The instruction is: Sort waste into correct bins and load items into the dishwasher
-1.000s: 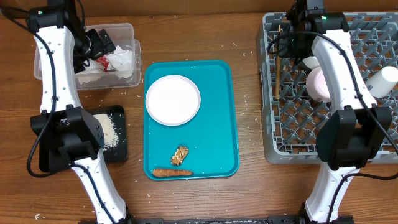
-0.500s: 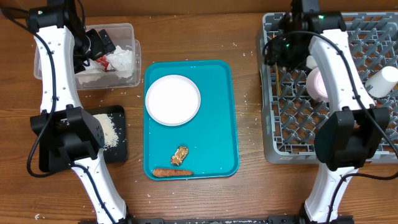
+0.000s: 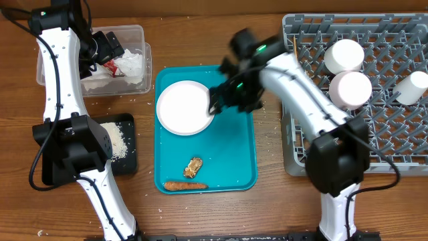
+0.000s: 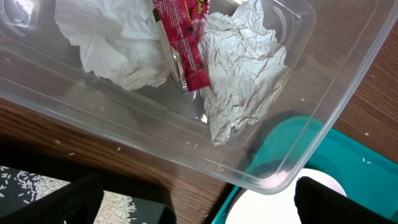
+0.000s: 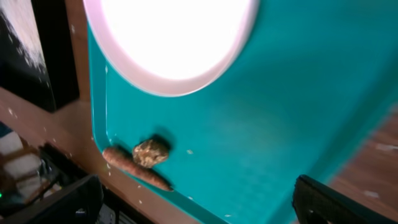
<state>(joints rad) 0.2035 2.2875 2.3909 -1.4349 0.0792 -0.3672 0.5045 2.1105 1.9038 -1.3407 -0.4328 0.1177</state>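
My left gripper (image 4: 199,210) hangs open over the clear tub (image 3: 143,35), holding nothing. In the tub lie crumpled white napkins (image 4: 242,68) and a red-and-silver wrapper (image 4: 183,43). My right gripper (image 5: 199,208) is open and empty above the teal tray (image 3: 234,154), blurred in the overhead view beside the right rim of the white plate (image 3: 184,107). A brown lump (image 5: 151,152) and a brown-orange stick (image 5: 134,168) lie at the tray's near end. Rice covers part of the black tray (image 3: 127,164). The grey rack (image 3: 388,140) holds white dishes (image 3: 351,89) and a thin wooden stick (image 3: 294,45).
Loose rice grains dot the wooden table around the trays. Another white cup (image 3: 414,87) lies at the rack's right side. My right arm (image 3: 301,94) stretches from the rack's front across to the teal tray. The left arm's elbow hangs over the black tray.
My right arm has swung from the rack's back-left corner to over the teal tray, and its jaws have opened. The wooden stick stays in the rack. The left arm has not moved.
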